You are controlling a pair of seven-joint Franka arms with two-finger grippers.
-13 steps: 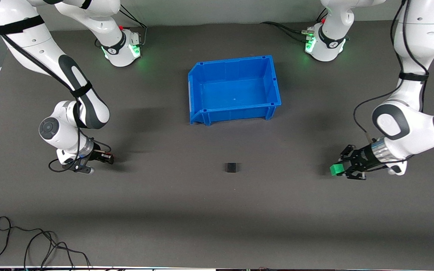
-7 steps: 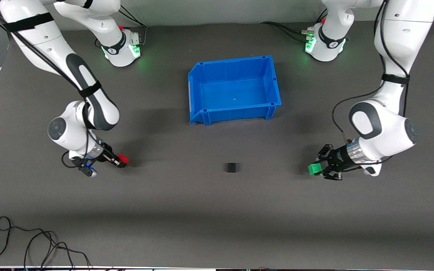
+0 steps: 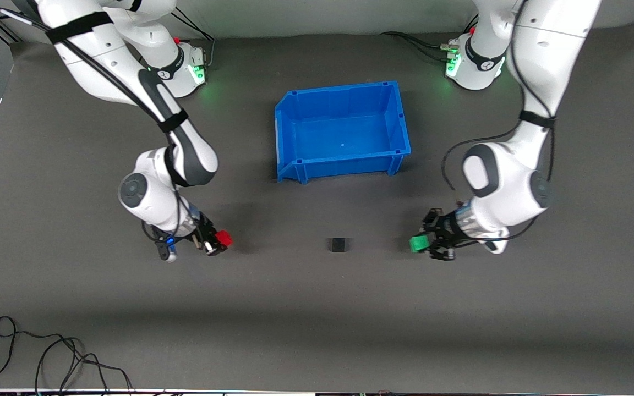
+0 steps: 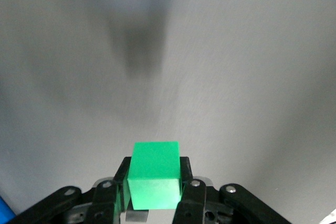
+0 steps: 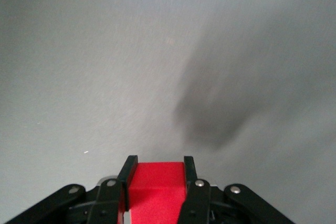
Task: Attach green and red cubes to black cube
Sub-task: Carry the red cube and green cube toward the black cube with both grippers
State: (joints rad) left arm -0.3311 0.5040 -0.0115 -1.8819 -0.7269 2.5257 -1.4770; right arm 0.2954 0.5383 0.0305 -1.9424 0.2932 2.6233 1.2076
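The black cube (image 3: pixel 338 245) sits on the grey mat, nearer the front camera than the blue bin. My left gripper (image 3: pixel 422 243) is shut on the green cube (image 3: pixel 418 243), held low over the mat toward the left arm's end, well short of the black cube. The left wrist view shows the green cube (image 4: pixel 155 174) clamped between both fingers. My right gripper (image 3: pixel 219 240) is shut on the red cube (image 3: pixel 223 238), low over the mat toward the right arm's end. The red cube (image 5: pixel 156 191) fills the jaws in the right wrist view. Neither wrist view shows the black cube.
An empty blue bin (image 3: pixel 286 132) stands mid-table, farther from the front camera than the black cube. A black cable (image 3: pixel 47 357) loops along the table's near edge at the right arm's end. Bare mat surrounds the black cube.
Both arms have swung inward toward the black cube, each carrying its cube. The black cube and the bin have not moved.
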